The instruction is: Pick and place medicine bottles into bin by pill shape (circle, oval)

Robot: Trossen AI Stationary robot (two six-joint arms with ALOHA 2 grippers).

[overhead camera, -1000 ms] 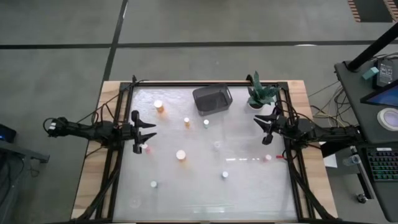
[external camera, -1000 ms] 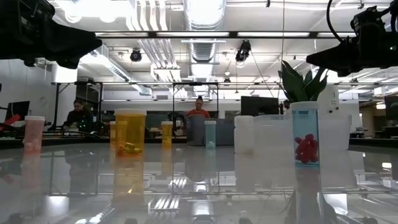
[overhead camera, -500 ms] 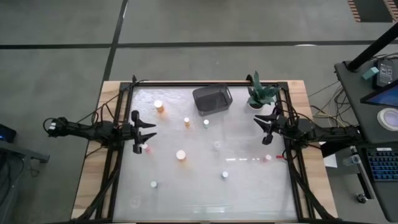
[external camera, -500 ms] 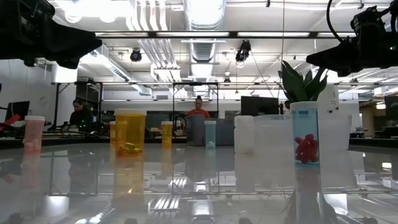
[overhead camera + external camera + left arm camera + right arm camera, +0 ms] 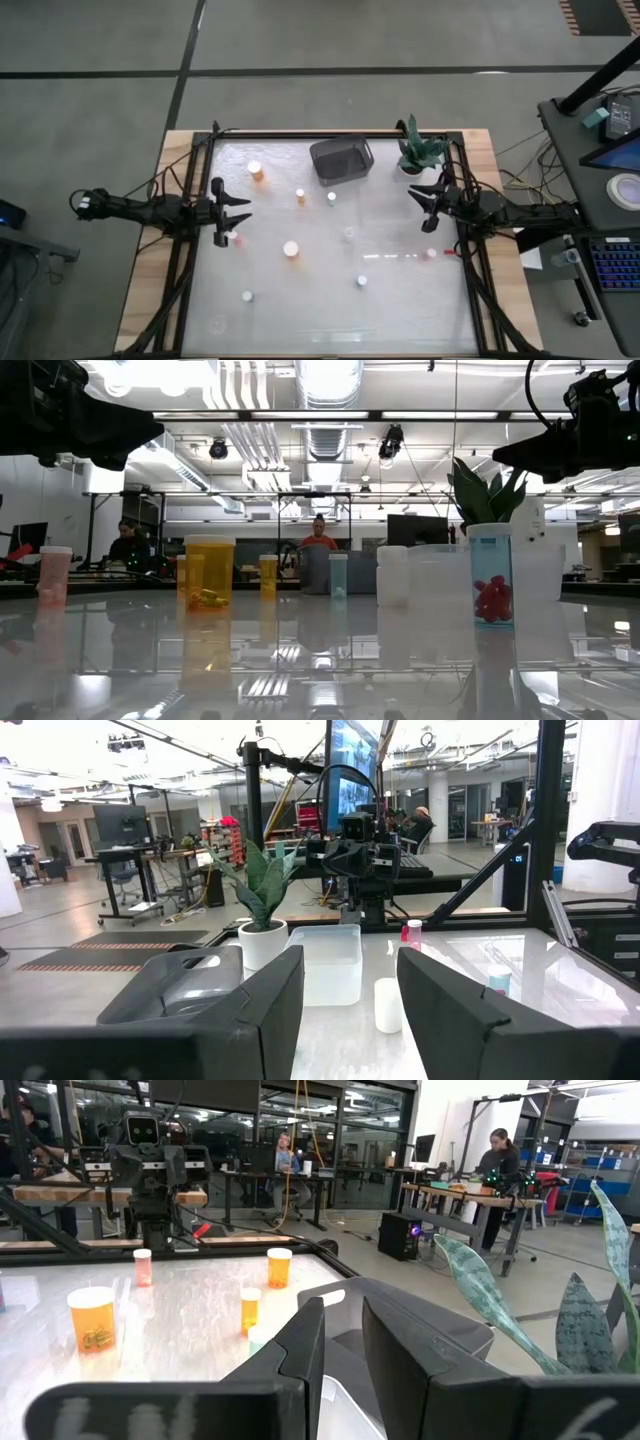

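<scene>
Several small medicine bottles stand upright on the glossy white table: orange ones [image 5: 256,170], [image 5: 300,196], [image 5: 291,249], a teal-capped one [image 5: 331,198], a pink one [image 5: 235,239] just near of my left gripper, a red-pill one [image 5: 432,254], and small white ones [image 5: 247,296], [image 5: 362,282]. My left gripper [image 5: 245,212] is open and empty at the table's left edge, raised above the table. My right gripper [image 5: 418,208] is open and empty at the right edge, near the plant. In the wrist views, each gripper's fingers [image 5: 270,1010], [image 5: 300,1350] stand apart with nothing between them.
A dark grey bin [image 5: 342,160] sits at the far middle, with a clear bin [image 5: 325,965] beside it. A green potted plant [image 5: 420,150] stands at the far right corner. A black frame [image 5: 190,250] runs along the table's sides. People sit in the room beyond.
</scene>
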